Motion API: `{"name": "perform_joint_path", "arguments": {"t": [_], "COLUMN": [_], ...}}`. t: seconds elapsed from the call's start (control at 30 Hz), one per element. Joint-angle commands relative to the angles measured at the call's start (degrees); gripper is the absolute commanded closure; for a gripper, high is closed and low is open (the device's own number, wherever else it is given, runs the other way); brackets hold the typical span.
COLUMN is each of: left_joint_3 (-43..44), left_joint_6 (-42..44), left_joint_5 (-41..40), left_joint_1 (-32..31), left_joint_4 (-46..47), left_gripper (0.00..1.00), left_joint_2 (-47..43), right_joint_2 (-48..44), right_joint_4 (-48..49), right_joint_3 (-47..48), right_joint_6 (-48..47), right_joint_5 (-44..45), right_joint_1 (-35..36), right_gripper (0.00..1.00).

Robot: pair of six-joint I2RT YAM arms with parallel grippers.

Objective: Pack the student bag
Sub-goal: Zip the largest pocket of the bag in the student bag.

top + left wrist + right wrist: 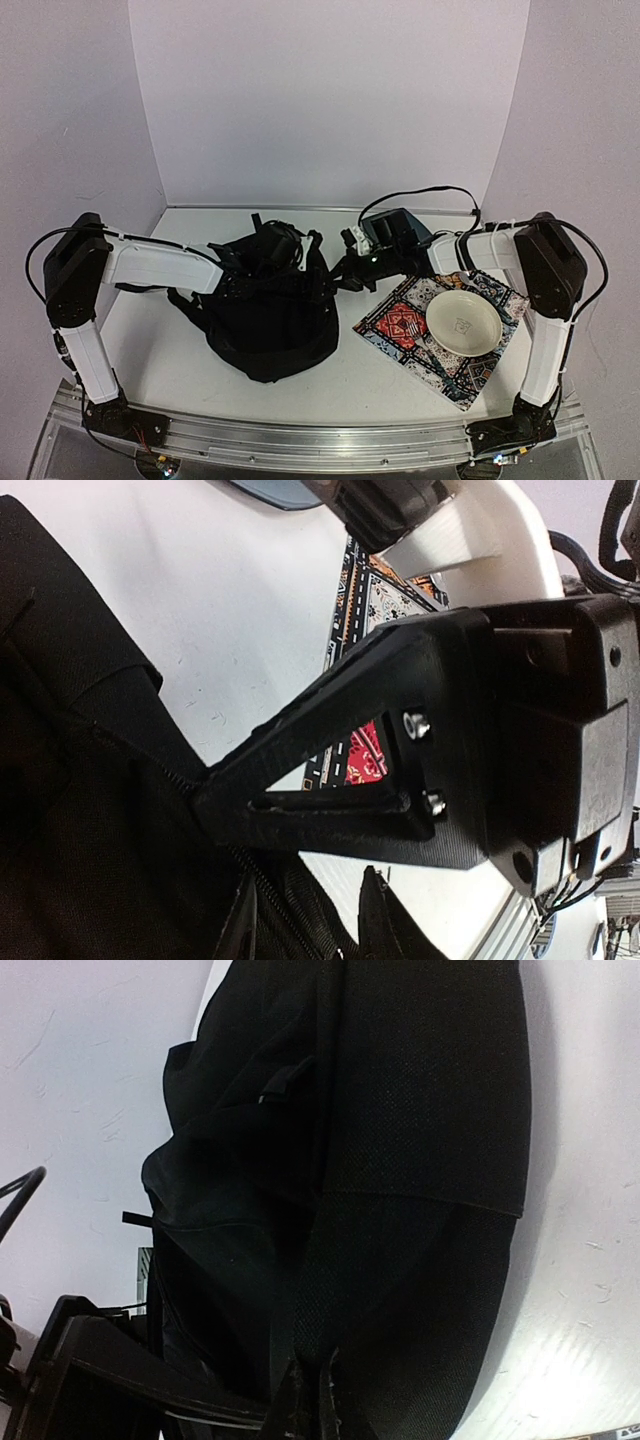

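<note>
As elbows (pixel 75 265) splay (both arms (pixel 480 250)), jaws touch the student bag (pixel 265 325).

No readable text; mark inside bowl (pixel 464 322) illegible.

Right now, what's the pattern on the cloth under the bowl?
Cloth: patchwork print in red, black, white; clearest in top external view.

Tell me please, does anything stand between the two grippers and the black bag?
Nothing visible does. The left gripper touches the bag at its upper left, and the right gripper is shut at its upper right, apparently pinching fabric. The bowl and patterned cloth lie apart, right of the bag.
</note>
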Motion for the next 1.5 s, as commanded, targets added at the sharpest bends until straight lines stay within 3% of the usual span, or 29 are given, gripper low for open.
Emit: {"name": "perform_joint_path", "arguments": {"t": [0.0,0.33,0.7,1.1,1.47], "left_joint_3": [2.9,1.7,-1.1,-9.1,-16.2], "left_joint_6": [-0.6,-1.5,-4.1,-3.4,0.5], "left_joint_5": [1.0,-1.3,-3.8,5.1,5.2], "left_joint_1": [0.3,0.5,1.4,0.3,-4.4], "left_joint_4": [1.5,1.3,1.3,5.3,5.6], "left_gripper": [0.67,0.75,1.00,1.00,1.00], "left_joint_2": [0.0,0.8,0.2,-11.0,-17.5], "right_joint_2": [-3.0,-4.2,-6.0,-4.9,-0.6], "right_joint_4": [3.7,3.7,3.7,2.5,0.4], "right_joint_3": [0.2,0.9,1.6,0.5,4.6], "right_joint_6": [1.9,2.7,2.8,2.2,1.6], "right_joint_5": [-3.5,-2.6,-1.8,4.3,5.2], "right_joint_1": [1.6,3.1,4.4,2.2,1.0], "right_gripper": [0.97,0.96,0.96,0.96,0.96]}}
